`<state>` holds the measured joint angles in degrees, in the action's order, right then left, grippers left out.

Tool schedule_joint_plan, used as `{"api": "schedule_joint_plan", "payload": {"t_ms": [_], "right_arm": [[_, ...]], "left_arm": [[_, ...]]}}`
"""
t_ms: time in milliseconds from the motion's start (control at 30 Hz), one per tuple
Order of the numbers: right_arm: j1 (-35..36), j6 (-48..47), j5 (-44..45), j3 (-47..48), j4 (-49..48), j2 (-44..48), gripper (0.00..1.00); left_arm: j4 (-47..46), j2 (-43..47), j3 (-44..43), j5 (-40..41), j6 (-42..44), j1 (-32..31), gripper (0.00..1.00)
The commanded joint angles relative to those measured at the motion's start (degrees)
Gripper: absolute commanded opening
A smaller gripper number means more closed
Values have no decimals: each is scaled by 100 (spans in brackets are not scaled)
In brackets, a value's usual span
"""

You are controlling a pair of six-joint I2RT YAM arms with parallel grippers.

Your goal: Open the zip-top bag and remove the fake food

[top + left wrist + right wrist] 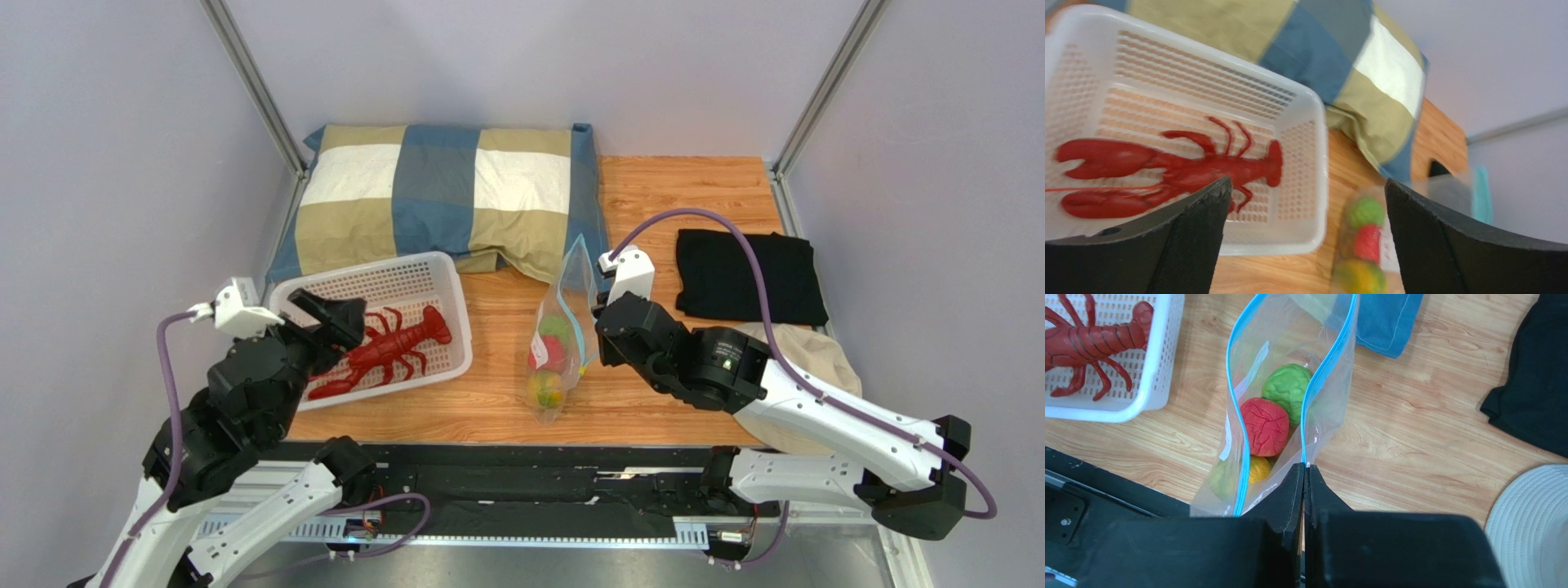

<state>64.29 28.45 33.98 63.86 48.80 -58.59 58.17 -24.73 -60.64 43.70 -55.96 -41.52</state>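
Grip of right jaws on zip-top bag [1330, 373] rim shows only from wrist; left jaws apart.

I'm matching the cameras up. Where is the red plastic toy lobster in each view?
Top external: red plastic toy lobster left of centre, inside the white perforated plastic basket.
Left wrist: lobster in the left half, mid-height.
Right wrist: lobster in the top-left corner, partly cropped.
Shared landmark: the basket holding it, in all three.
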Motion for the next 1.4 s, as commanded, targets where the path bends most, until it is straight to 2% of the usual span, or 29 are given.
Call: {"api": "schedule_joint_plan", "payload": {"t_ms": [0, 33, 67, 133, 167, 200, 300, 433, 600, 700, 733, 800, 833, 967, 1100, 1200, 1300, 1367], "right_arm": [[-22, -234, 39, 434, -116, -135, 0], [-22, -260, 56, 470, -133, -170, 0], [-22, -330, 56, 513, -125, -214, 0], [-22, -375, 83, 662, -125, -249, 0], [-31, -410, 83, 716, -125, -284, 0], [-22, -419, 74, 777, -116, -302, 0], [-13, -445, 30, 936, -125, -407, 0], [-22, -384, -58, 1006, -212, -540, 0], [-22, -279, -251, 1050, -397, -715, 0], [-13, -138, -269, 1068, -415, -812, 0], [-13, -59, -286, 1050, -476, -821, 0], [13, 20, -304, 998, -555, -812, 0], [57, 64, -295, 980, -642, -803, 0], [180, 152, -138, 980, -749, -821, 0], [294, 144, -93, 849, -1116, -768, 0], [408, 100, -199, 576, -1845, -777, 0], [497, 56, -330, 260, -2503, -707, 0], [505, 12, -418, 206, -2664, -724, 0]], "left_arm": [[-1848, -321, -27, -2633, 1908, 21, 91], [-2602, -426, -1, -3187, 2010, 21, 88], [-2861, -584, -70, -4184, 2045, 12, 83], [-3423, -1295, -237, -5095, 1993, 12, 77], [-3540, -1593, -464, -5787, 1949, 21, 71], [-3602, -2118, -570, -6064, 1801, 21, 68], [-4250, -2948, -747, -6786, 1520, 21, 60], [-4569, -3704, -826, -7006, 1229, 12, 50], [-4535, -4224, -940, -6902, 1175, -119, 45], [-4219, -4312, -932, -6463, 1220, -278, 38], [-4209, -4286, -775, -6210, 1193, -295, 30], [-4217, -4181, -538, -5927, 1044, -322, 26], [-4218, -4137, -328, -5682, 992, -322, 20], [-4025, -4153, -123, -5320, 903, -322, 16], [-3726, -4215, 52, -5030, 850, -322, 15], [-3550, -4294, 219, -4863, 929, -322, 25], [-3234, -4496, 176, -5090, 1333, -313, 34], [-3058, -4602, 132, -5432, 1544, -313, 36]]}}
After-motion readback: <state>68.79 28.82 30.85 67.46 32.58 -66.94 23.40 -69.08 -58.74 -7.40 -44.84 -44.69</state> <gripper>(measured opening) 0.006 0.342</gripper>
